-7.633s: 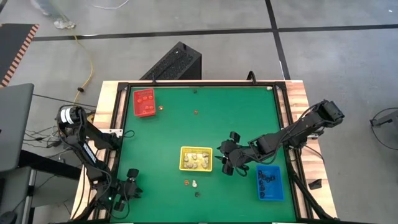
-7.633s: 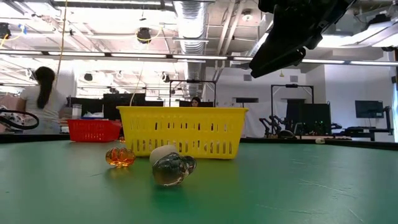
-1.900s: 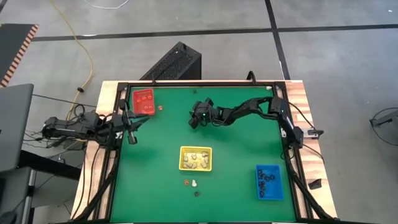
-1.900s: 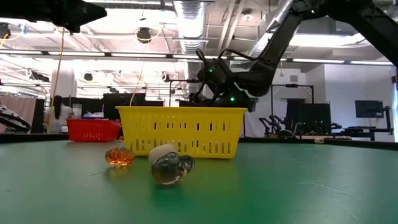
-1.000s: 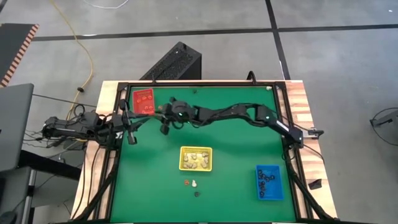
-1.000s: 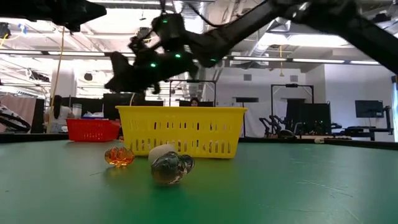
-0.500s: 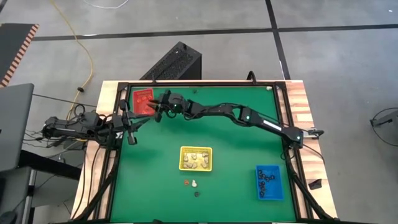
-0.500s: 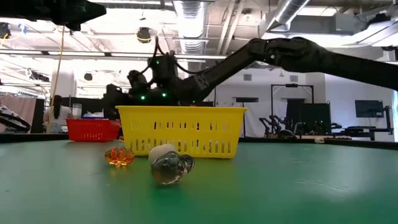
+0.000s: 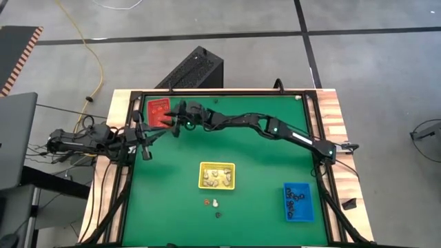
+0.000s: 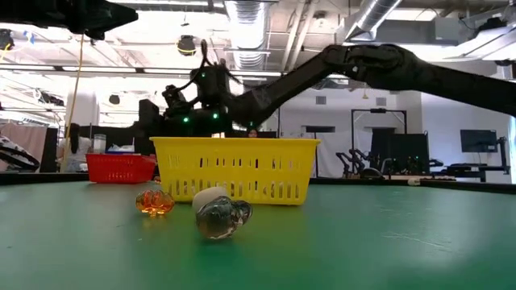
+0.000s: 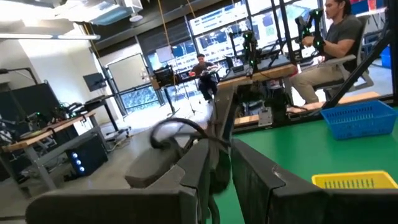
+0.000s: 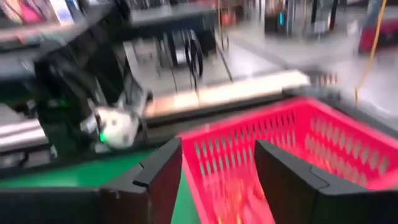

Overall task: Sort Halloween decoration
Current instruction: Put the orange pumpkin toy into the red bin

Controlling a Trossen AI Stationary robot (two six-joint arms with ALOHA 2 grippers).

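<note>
My right gripper [image 9: 175, 120] reaches across the table to the right edge of the red tray [image 9: 159, 112] at the far left. Its fingers stand open, and the right wrist view shows the red tray [image 12: 298, 143] and blurred orange trinkets [image 12: 239, 199] between them. I see nothing held. My left gripper [image 9: 143, 146] waits at the table's left edge, slightly open and empty. An orange trinket [image 10: 156, 202], a cream one [image 10: 211, 196] and a dark glassy one [image 10: 224, 219] lie on the cloth in front of the yellow tray [image 9: 217, 175].
The yellow tray holds several cream trinkets. The blue tray [image 9: 298, 202] at the near right holds several black ones. My right arm [image 9: 275, 129] spans the far half of the table. People sit in the room beyond the table [image 11: 336, 43].
My right gripper has swung from the middle of the table toward the far left, up to the red tray's right edge, and has slowed there. The loose trinkets by the yellow tray and the three trays have stayed where they were.
</note>
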